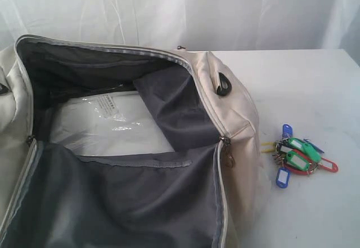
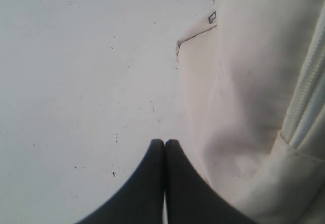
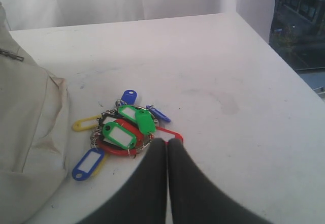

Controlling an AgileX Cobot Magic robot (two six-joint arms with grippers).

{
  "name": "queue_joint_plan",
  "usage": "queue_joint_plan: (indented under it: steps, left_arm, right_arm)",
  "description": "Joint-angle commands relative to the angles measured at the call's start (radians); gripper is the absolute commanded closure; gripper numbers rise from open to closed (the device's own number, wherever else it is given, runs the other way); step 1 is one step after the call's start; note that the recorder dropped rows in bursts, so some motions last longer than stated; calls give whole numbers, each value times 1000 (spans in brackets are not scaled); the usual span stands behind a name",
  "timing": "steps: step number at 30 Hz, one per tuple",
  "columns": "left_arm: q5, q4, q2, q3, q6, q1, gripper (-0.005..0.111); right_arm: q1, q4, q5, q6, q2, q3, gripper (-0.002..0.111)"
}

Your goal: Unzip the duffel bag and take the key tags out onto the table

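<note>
Duffel bag: one [image 1: 236, 124], cream-beige, on the left of the worktop, its top unzipped and gaping.
Lining: dark grey [image 1: 124, 203], with the flap folded toward the camera.
Inside the bag: one clear plastic packet [image 1: 112, 121] lying flat on the bottom.
Eyelet: one black oval [image 1: 224, 85] on the bag's right end.
Zip pull: one metal pull [image 1: 227, 157] hanging at the right corner of the opening.
Key tags: one bunch [image 3: 122, 132] on the worktop, just beside the bag's right end and outside it.
Tag count: three blue, at least two green, two yellow, at least one red; the overlap hides any more.
Worktop: one [image 1: 304, 79], white and plain.
Curtain: white [image 1: 169, 6], behind the worktop.
Left claw: [image 2: 164, 142] clenched and empty, over bare worktop beside the bag's outer wall.
Right claw: [image 3: 167, 141] clenched and empty, its tips well short of the red tag.
</note>
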Motion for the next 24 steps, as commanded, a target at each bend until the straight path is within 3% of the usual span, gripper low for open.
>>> queue_joint_plan:
  steps: [1, 3, 6, 24]
  left_arm:
    - [25, -4, -5, 6, 0, -60, 107]
    - [25, -4, -5, 6, 0, -117, 107]
    - [25, -4, -5, 6, 0, -147, 107]
    - [25, -4, -5, 6, 0, -149, 107]
  right_arm:
    - [-6, 4, 0, -3, -5, 2, 107]
    - [-6, 4, 0, -3, -5, 2, 107]
    - [-6, 4, 0, -3, -5, 2, 107]
    - [67, 4, 0, -3, -5, 2, 107]
